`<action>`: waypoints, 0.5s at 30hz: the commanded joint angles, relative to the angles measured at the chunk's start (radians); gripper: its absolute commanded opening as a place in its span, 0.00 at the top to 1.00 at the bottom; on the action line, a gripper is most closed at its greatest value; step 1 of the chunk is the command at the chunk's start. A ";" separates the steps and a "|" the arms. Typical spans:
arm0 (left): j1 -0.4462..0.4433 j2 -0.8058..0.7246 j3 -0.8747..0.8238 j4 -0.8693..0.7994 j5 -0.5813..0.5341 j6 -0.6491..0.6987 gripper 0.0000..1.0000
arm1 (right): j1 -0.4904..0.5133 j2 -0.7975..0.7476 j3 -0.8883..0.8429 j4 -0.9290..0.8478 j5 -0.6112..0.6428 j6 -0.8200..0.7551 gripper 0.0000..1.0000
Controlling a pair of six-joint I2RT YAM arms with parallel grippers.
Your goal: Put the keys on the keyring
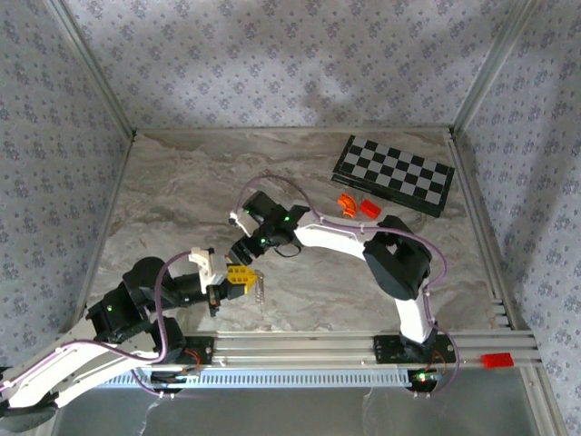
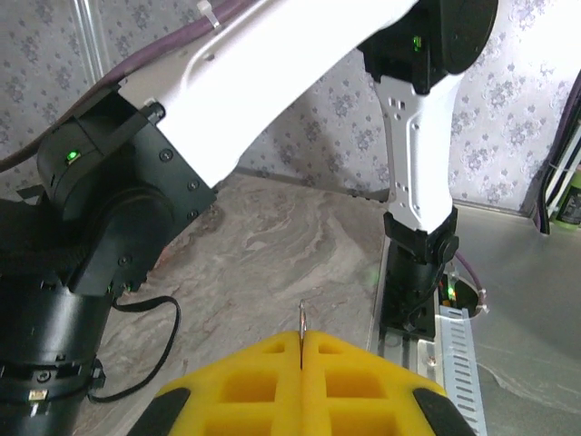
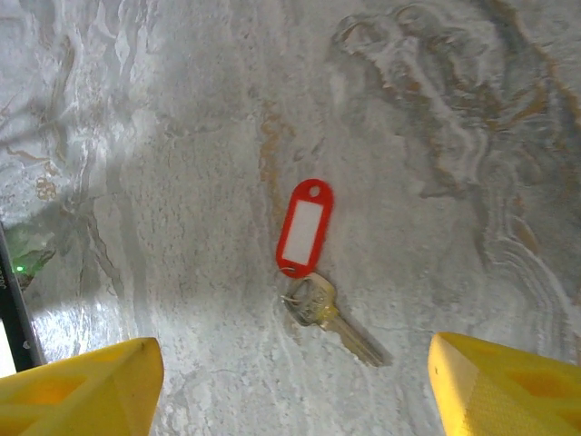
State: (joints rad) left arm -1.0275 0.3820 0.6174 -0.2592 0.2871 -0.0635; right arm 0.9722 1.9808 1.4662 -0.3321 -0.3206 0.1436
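Tabletop (image 1: 182,191) of marbled grey-beige with brownish veins, matte, glare patch at the left of the right wrist view. Walls (image 1: 272,54) on three sides: pale covering, small repeating floral print. Aluminium posts (image 1: 91,68) at the back corners. Slotted rail (image 1: 309,345) along the near edge, with both arm bases bolted on it. Chessboard (image 1: 392,174), black and grey squares, lies at far right of the table; two orange-red blocks (image 1: 345,204) just beside its near-left edge. Key (image 3: 334,320), silvery, lies flat on bare table mid-surface, red tag (image 3: 305,225) joined at its head. Tag carries a white label panel; whether anything is written on it I cannot tell. Right gripper (image 3: 292,386) released, yellow fingers spread wide on either side of the key, touching neither key nor tag. Left gripper (image 1: 245,280) clenched, yellow pads pressed together on a thin wire of the keyring (image 1: 260,289), which sits at its tip near the right gripper.
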 commanded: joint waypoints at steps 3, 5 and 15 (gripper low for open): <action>0.001 -0.063 -0.011 -0.014 -0.055 -0.052 1.00 | 0.058 0.108 0.132 -0.171 0.101 -0.114 0.27; 0.001 -0.080 -0.013 -0.029 -0.071 -0.059 1.00 | 0.079 0.139 0.158 -0.195 0.126 -0.132 0.29; 0.002 -0.179 -0.036 -0.069 -0.115 -0.081 1.00 | 0.091 0.222 0.221 -0.241 0.181 -0.136 0.44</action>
State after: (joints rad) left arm -1.0275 0.2329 0.5827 -0.3332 0.1986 -0.1249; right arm 1.0691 2.1822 1.6398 -0.5228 -0.1787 0.0212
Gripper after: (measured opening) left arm 0.043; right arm 0.564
